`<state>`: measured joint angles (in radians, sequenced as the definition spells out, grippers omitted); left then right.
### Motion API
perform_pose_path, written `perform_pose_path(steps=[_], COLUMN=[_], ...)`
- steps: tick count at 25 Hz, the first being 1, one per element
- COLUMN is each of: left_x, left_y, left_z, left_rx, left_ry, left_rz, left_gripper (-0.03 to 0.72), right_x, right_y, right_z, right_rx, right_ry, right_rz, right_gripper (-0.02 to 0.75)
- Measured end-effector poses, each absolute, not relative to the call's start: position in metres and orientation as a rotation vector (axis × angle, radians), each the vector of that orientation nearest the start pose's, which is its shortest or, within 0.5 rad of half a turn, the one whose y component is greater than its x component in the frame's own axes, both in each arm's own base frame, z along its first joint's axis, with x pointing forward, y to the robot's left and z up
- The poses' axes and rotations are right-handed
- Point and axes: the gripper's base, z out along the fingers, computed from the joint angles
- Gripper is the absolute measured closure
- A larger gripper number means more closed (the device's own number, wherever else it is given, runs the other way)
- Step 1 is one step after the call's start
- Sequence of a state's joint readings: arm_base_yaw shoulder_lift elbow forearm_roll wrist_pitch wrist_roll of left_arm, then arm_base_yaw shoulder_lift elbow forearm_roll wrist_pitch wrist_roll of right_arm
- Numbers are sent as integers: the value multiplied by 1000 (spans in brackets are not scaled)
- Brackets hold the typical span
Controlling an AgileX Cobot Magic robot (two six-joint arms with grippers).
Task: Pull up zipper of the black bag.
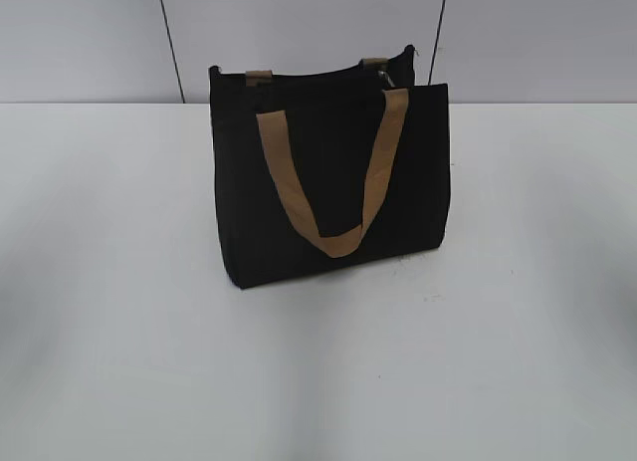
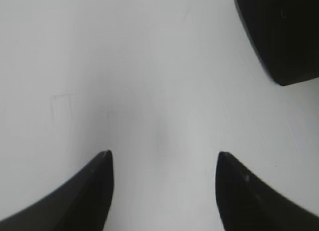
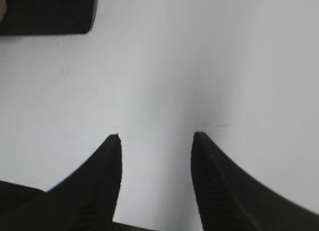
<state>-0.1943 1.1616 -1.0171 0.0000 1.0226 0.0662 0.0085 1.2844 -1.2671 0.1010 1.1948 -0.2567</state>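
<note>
On the white table (image 1: 119, 361), exterior view: the black bag (image 1: 328, 172) stood upright at centre-back, tan front handle (image 1: 333, 182) hanging in a U, zipper (image 1: 385, 78) pull near the top right corner. Left wrist view: left gripper (image 2: 162, 158) spread apart, empty, bag corner well ahead to its right. Right wrist view: right gripper (image 3: 156, 136) parted, empty, bag ahead-left.

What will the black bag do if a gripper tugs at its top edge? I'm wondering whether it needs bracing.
The black bag is fabric, its top edge slightly uneven, so it will probably flex. It stands unsupported on the smooth table, so it may slide or tip.
</note>
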Motion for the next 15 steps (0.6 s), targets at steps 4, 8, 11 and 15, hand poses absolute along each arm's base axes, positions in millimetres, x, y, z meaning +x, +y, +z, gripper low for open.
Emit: perform_pose_path(steps=[4, 8, 11, 15], left_x=[174, 136, 107, 81], left_y=[-34, -29, -26, -22], left_z=[317, 307, 301, 292], left_rx=[326, 308, 283, 272], left_ry=[2583, 2524, 2437, 2363], left_rz=[-50, -87, -145, -160], left_gripper=[207, 207, 207, 212], right_x=[190, 145, 110, 84], right_y=[11, 10, 10, 15], right_z=[331, 300, 284, 264], right_rx=[-317, -310, -306, -262], right_ry=[2643, 2639, 2604, 2576], right_rz=[69, 67, 70, 158], right_gripper=[376, 376, 376, 376])
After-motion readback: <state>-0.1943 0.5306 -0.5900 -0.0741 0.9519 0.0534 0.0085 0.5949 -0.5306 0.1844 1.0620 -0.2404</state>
